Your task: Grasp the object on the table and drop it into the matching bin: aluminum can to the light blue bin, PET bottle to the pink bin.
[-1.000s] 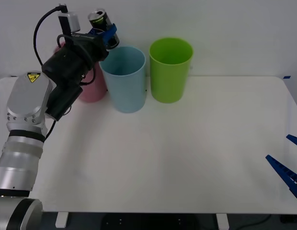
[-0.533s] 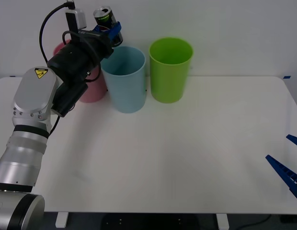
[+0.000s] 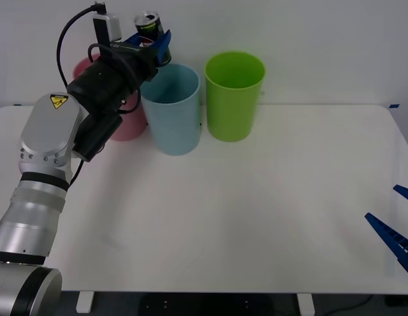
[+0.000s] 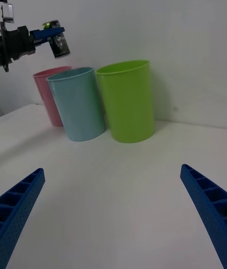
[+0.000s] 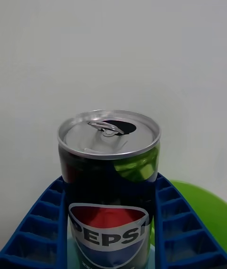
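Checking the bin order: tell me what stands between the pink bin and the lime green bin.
The light blue bin stands between the pink bin and the lime green bin, as the front view shows.

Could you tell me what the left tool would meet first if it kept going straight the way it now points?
Probably the white wall behind the bins. The left tool, opening around the aluminum can, points up and back, above the light blue bin rim. Nothing else shows in that line, though depth is uncertain.

bright, even, soft shadows, sharp
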Controlling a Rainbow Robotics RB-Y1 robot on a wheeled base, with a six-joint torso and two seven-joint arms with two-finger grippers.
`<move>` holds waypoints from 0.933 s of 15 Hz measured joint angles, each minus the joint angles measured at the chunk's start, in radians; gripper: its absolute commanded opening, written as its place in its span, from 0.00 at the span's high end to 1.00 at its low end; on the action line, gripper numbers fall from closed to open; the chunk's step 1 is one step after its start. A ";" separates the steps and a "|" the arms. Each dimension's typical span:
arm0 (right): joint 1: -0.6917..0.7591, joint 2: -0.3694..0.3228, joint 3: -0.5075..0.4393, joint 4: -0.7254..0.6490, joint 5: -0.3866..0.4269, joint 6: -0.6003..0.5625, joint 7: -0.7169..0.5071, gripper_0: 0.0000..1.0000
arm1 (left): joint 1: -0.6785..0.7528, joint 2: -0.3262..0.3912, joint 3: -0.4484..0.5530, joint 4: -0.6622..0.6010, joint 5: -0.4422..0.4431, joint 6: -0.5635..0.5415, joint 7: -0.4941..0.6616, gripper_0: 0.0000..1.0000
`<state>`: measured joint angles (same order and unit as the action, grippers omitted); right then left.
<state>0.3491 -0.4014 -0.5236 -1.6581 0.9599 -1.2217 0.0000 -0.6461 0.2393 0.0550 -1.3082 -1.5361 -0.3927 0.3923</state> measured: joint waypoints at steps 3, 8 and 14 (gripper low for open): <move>0.000 0.000 0.000 0.000 0.000 0.000 0.000 0.00 | 0.000 0.001 -0.009 0.000 0.003 0.001 -0.005 0.00; 0.000 0.000 0.000 0.000 0.000 0.000 0.000 0.00 | 0.004 0.001 -0.010 0.000 0.026 -0.001 -0.006 0.00; 0.000 0.000 0.000 0.000 0.000 0.000 0.000 0.00 | 0.018 0.021 -0.009 -0.006 0.094 -0.048 -0.014 0.00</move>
<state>0.3490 -0.4014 -0.5236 -1.6581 0.9599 -1.2217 0.0001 -0.6284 0.2601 0.0459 -1.3138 -1.4417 -0.4406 0.3782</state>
